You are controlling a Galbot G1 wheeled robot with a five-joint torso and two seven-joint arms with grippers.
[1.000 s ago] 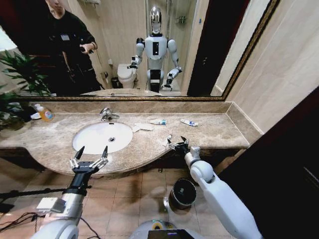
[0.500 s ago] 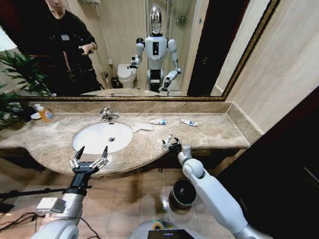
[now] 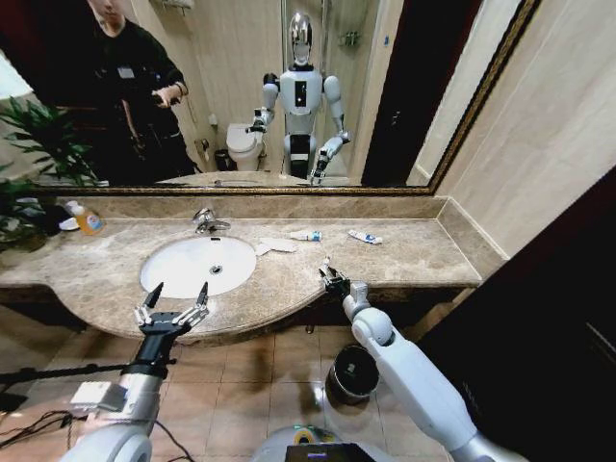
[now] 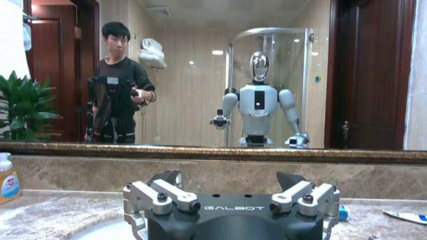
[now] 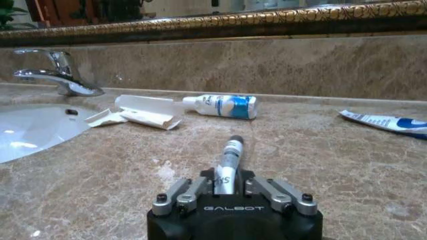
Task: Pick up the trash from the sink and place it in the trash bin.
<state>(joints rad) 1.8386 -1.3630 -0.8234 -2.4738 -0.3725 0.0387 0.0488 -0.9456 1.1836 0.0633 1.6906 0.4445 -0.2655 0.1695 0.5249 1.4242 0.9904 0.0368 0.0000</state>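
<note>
Right gripper (image 5: 227, 192) now closing on small tube (image 5: 229, 162), mid-frame on tabletop (image 3: 404, 255); half a second back, spread beside it. Grasp under way; trash bin (image 3: 352, 371) below. Left gripper (image 3: 173, 306) splayed by sink (image 3: 164, 262).

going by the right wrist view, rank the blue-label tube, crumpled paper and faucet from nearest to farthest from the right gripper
1. Blue-label tube, straight ahead of the right gripper toward the backsplash.
2. Crumpled paper, beside that tube on the sink side.
3. Faucet, behind the basin.
</note>
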